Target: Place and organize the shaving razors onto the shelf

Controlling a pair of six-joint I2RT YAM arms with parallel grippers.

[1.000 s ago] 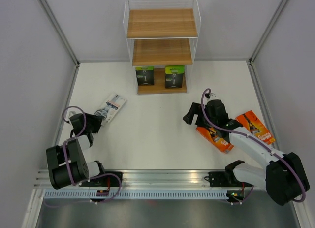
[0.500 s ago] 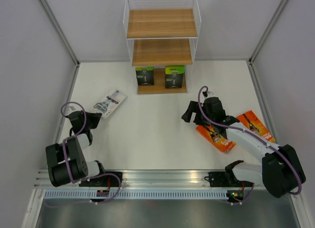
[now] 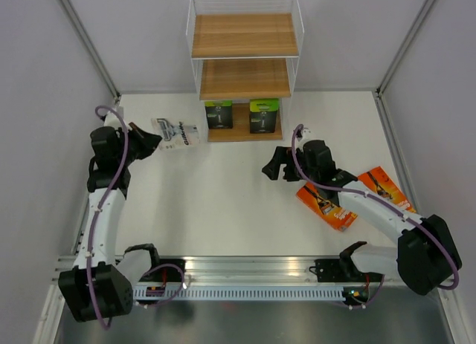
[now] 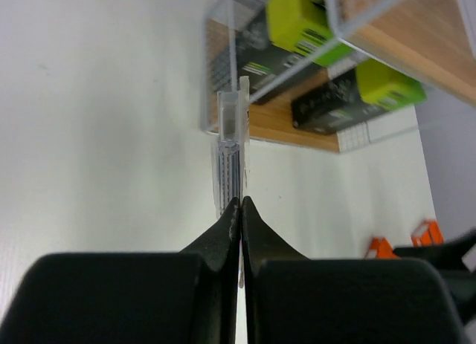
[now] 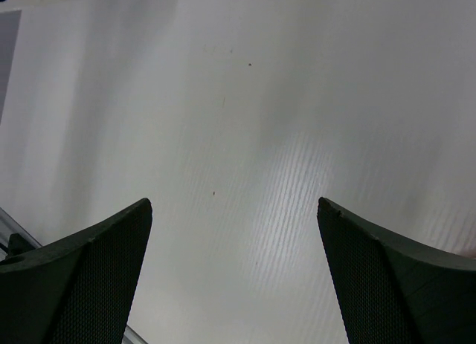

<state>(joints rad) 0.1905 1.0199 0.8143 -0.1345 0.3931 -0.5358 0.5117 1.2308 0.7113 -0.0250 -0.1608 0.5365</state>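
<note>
My left gripper (image 3: 149,141) is shut on the edge of the clear-and-light-blue blister pack (image 3: 177,131), which it holds out just left of the shelf (image 3: 244,85). In the left wrist view the pack (image 4: 230,154) shows edge-on between the closed fingertips of the left gripper (image 4: 241,203), pointing at the shelf's bottom board (image 4: 279,128). Two black packs with lime-green ends (image 3: 219,114) (image 3: 264,115) stand on that board. My right gripper (image 3: 272,167) hangs open over bare table, left of two orange packs (image 3: 325,206) (image 3: 387,189). Only white table lies between the spread fingers of the right gripper (image 5: 234,204).
The shelf's upper two boards (image 3: 245,35) hold nothing. White walls close in the table on the left, the right and behind. The arms' rail (image 3: 245,268) runs along the near edge.
My left gripper has shut on the blister pack and carried it away from me and to the right, toward the shelf. My right gripper has drifted left, off the orange pack.
</note>
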